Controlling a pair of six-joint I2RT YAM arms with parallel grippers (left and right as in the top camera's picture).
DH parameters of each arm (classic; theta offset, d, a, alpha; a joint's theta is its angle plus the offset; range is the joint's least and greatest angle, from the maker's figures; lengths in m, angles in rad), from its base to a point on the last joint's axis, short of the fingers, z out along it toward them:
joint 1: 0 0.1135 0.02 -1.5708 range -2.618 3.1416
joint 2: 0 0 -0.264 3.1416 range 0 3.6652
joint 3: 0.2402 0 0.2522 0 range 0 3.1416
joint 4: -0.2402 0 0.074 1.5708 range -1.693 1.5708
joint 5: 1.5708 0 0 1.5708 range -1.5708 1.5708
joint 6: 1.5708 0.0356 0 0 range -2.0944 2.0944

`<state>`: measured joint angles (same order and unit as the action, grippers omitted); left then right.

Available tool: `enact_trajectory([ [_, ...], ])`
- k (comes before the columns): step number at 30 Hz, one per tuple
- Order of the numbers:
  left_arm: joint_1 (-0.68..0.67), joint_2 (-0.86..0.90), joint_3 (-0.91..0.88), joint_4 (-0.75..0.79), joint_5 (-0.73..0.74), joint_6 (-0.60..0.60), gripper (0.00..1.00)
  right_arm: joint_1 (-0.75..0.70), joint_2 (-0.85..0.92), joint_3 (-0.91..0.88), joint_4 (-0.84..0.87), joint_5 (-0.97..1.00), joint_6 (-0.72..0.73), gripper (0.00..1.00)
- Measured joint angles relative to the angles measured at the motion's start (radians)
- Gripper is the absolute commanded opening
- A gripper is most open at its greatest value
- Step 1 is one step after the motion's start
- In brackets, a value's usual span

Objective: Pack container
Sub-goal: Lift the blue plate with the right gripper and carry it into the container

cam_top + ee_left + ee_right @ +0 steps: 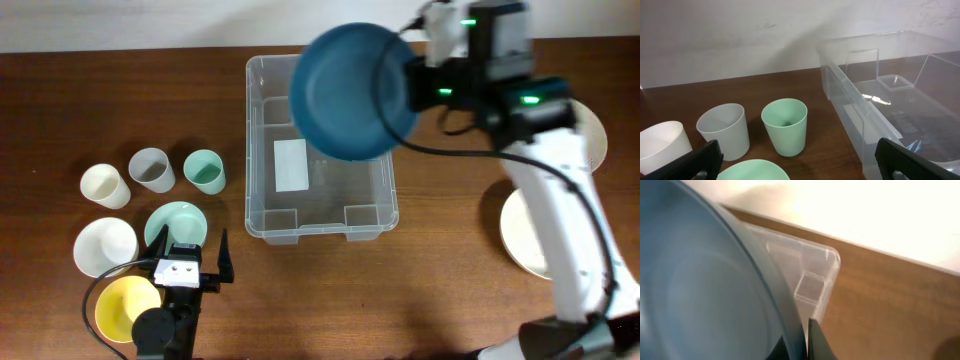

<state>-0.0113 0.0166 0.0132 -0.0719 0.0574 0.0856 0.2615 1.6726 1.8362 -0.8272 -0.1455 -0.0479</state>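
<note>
While right gripper [408, 88] clamps a bowl [345, 95], left gripper [192, 245] gapes near the clear, white-labelled container [320, 205].

Dusky blue bowl [350, 92] (almost teal), clear container [254, 150] with a white label [290, 165], one mint cup [205, 171], one grey cup [151, 169], a yellow bowl [122, 305], all but the blue bowl on a brown wood-grain table [440, 290].

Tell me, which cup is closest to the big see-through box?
The mint-green cup. It stands nearest the container; the grey cup and cream cup sit farther from it.
</note>
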Motion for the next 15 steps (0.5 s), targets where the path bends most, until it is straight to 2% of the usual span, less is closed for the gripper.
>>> enact_trajectory([
  [5,0.000,0.000,0.000,0.000,0.000,0.000,1.00,0.098,0.150,0.000,0.166,0.143,0.042,0.04],
  [15,0.000,0.000,0.000,0.000,0.000,0.000,1.00,0.093,0.463,-0.002,0.216,0.199,0.095,0.04],
])
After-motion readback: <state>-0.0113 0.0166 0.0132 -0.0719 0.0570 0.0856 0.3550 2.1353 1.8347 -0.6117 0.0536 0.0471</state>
